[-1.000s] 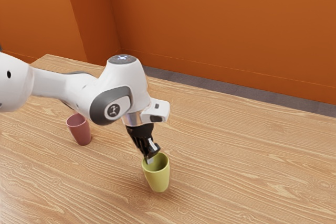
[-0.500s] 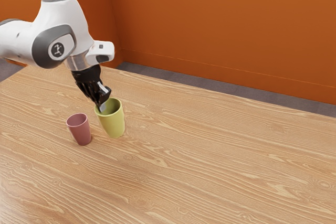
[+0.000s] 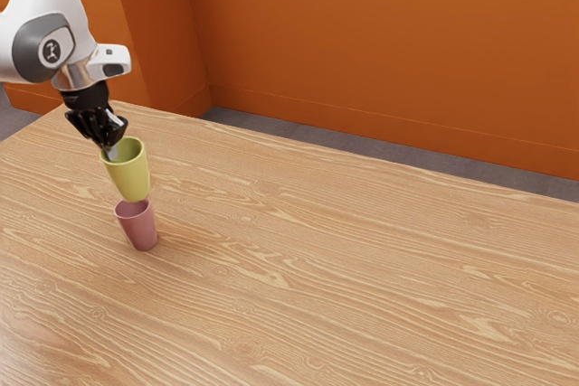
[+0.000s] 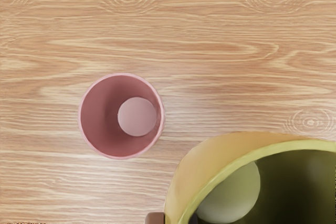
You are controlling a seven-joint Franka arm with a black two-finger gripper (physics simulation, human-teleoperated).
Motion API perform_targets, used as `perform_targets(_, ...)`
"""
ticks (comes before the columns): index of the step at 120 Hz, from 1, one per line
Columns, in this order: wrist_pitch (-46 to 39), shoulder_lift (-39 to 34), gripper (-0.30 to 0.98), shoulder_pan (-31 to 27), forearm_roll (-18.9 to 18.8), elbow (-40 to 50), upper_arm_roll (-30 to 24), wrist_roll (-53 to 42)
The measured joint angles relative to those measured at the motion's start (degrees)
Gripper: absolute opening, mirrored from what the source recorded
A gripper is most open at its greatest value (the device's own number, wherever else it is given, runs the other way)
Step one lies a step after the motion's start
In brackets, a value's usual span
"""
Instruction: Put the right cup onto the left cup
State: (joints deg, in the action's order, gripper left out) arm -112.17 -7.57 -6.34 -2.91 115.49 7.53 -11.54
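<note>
The jaws, toward the upper left of the exterior view, are closed on the wall of the yellow cup (image 3: 133, 178) at its rim, holding it roughly upright, clear of the worktop (image 3: 362, 259). The pink cup (image 3: 138, 228) stands upright on the worktop at the left of that view, mouth up, and the yellow cup's base appears just above its rim.

The two long axes look close to parallel, so I judge little turning is called for. What matters is sideways offset: in the wrist view, the pink cup's mouth lies wholly uncovered, beside the yellow cup's outer wall. The held cup probably needs to shift toward the pink one until base and mouth line up, then go straight down. Lowered off-centre, it could catch the rim and tip the pink cup.
</note>
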Motion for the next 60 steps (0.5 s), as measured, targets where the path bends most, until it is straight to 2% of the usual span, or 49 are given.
perform_targets(24,-1.6,5.6,-0.1,0.0,0.0,-3.1,3.4,-1.9)
perform_targets(60,-3.9,12.7,-0.1,-0.8,0.8,-6.6,5.6,-4.2)
